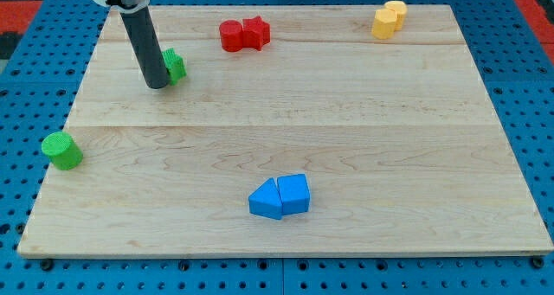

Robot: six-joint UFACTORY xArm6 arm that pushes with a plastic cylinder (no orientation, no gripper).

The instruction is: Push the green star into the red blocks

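My tip (157, 86) rests on the pale wooden board (363, 139), touching the left side of the green star block (175, 65) (partly hidden by the rod). Two red blocks (243, 34) sit touching farther right; yellow (389, 20), blue (280, 196) pairs and a green cylinder (61, 150) lie well apart.

wooden board (346, 113) carries green star (175, 66), green cylinder (62, 150), red blocks (243, 35), yellow blocks (389, 20), blue blocks (280, 196).

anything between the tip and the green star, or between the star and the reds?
Nothing visible. My tip sits right against the green star, on its left in the view. Bare board lies between the star and the red blocks, up and to the view's right.
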